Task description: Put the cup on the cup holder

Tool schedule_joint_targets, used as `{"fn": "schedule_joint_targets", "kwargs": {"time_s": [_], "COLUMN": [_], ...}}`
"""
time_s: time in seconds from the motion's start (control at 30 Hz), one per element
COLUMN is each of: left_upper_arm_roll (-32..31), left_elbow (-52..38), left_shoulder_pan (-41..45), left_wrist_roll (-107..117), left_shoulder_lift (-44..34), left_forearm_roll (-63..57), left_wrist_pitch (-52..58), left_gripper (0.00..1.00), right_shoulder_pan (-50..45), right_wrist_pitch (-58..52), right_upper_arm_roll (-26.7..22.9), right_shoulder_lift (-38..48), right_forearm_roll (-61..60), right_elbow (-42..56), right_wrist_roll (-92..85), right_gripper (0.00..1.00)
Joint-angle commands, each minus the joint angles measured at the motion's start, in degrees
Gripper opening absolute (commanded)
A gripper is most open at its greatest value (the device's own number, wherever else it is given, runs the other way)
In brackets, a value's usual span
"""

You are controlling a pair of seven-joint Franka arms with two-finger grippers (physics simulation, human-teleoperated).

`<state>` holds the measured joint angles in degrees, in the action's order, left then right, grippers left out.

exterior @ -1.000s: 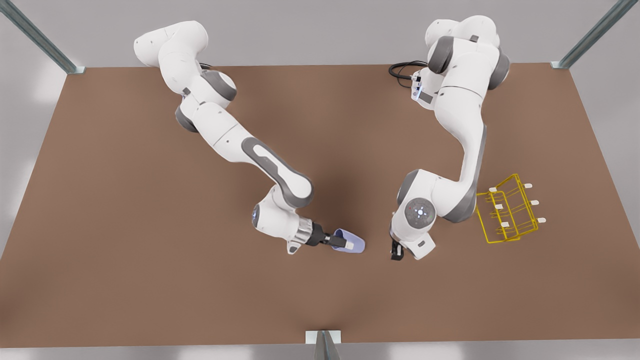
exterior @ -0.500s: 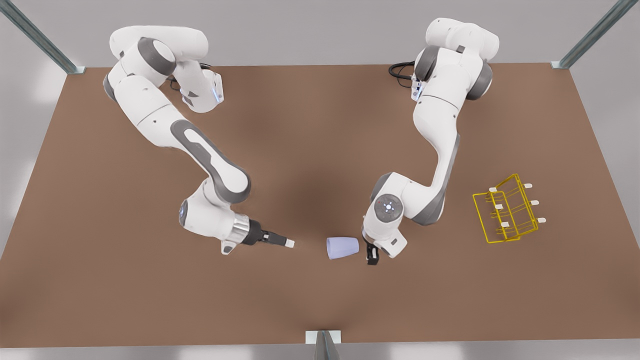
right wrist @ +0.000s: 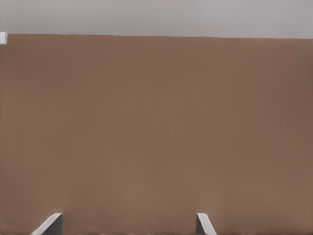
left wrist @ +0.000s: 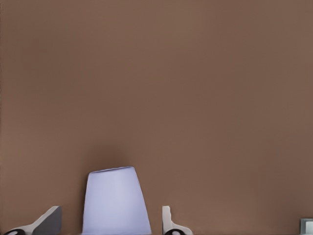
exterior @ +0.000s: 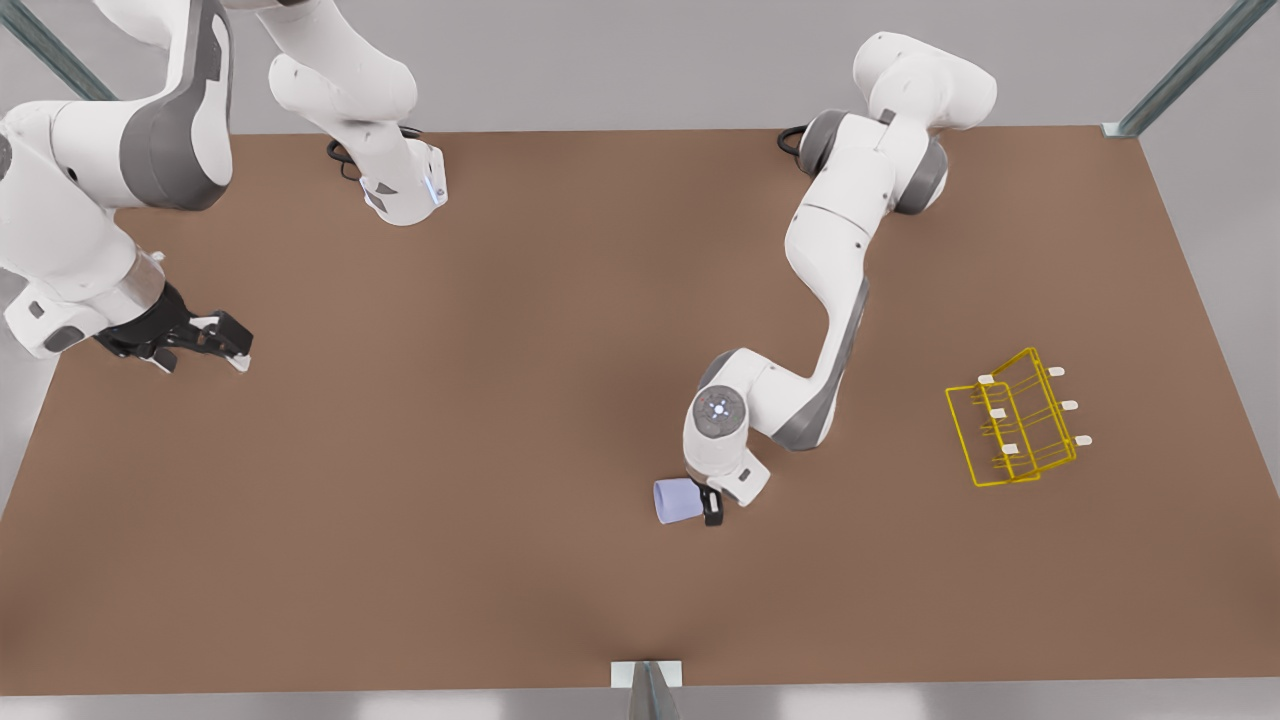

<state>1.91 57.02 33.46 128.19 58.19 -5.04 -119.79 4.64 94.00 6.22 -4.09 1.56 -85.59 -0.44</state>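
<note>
Front view: cup lies on its side on the brown table, near the middle of the near edge. Left gripper is at the cup's narrow end. Right gripper waits by the far-left edge, fingers apart, holding nothing. Yellow cup holder sits well apart, twd the right edge.

Left wrist view: cup sits betw. the 2 fingers, gaps on both sides, not gripped.

Right wrist view: fingers wide apart, over bare table.

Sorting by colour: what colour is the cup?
Lavender-purple cup, plain; clearest in the left wrist view.

Lavender cup sideways; yellow holder apart.
</note>
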Motion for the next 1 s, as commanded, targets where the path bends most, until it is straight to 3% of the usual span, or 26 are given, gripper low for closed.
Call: {"fn": "schedule_joint_targets", "kwargs": {"time_s": [0.0,0.63,0.77,0.97], "left_upper_arm_roll": [0.02,1.86,1.95,1.95], "left_elbow": [-0.06,-1.03,-1.03,-1.03], "left_shoulder_pan": [0.47,1.35,1.61,1.87], "left_wrist_roll": [7.16,5.93,5.93,5.93], "left_shoulder_lift": [0.44,3.87,4.48,5.62], "left_forearm_roll": [-0.06,0.03,-0.06,-0.06], "left_wrist_pitch": [-0.80,-7.66,-8.09,-10.56], "left_gripper": [1.00,1.00,1.00,1.00], "right_shoulder_pan": [2.31,2.40,2.57,2.92], "right_wrist_pitch": [-10.68,-6.38,0.48,0.48], "right_upper_arm_roll": [-0.33,-0.16,2.57,2.57], "right_shoulder_lift": [-0.83,-1.98,-1.98,-1.98], "right_forearm_roll": [0.02,0.72,0.46,-0.07], "right_elbow": [0.34,0.25,-0.54,-0.37], "right_wrist_roll": [-8.00,-8.53,-8.79,-8.79], "right_gripper": [1.00,1.00,1.00,1.00]}}
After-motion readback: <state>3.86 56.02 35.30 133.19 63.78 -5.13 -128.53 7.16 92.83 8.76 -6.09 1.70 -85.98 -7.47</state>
